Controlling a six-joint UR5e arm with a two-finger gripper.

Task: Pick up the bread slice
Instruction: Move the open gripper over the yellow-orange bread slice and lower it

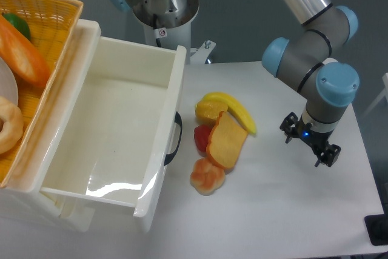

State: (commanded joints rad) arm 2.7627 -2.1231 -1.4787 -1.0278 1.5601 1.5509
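The bread slice (228, 141) is a flat pale orange toast with a darker crust. It lies tilted in the middle of the white table, leaning on a small pile of toy food. My gripper (309, 144) points down over the bare table to the right of the slice, well apart from it. Its black fingers stand spread apart with nothing between them.
A yellow banana (235, 109), a yellow-orange piece (208, 112), a red piece (201, 138) and a peach knotted bun (207, 176) crowd the slice. A white bin (115, 137) with a black handle stands to the left. A wicker basket (45, 10) holds a long orange loaf (23, 51).
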